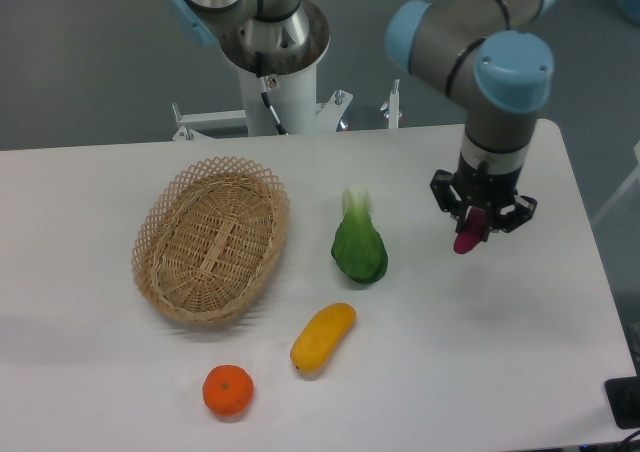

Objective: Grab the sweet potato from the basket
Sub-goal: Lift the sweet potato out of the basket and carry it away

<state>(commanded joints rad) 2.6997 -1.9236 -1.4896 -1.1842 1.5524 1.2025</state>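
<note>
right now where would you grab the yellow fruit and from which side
Judging from this view, grip the yellow fruit across its middle, coming straight down from above. It lies flat and alone on the table, long axis slanted from lower left to upper right, so set the fingers across that narrow width. The gripper is shut on the sweet potato, which must go first.

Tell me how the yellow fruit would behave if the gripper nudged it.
The yellow fruit is oblong and rounded, so it would probably roll sideways or pivot rather than slide straight. Its skin looks smooth and glossy, so likely slippery. Lying flat on the table, it cannot tip.
</note>
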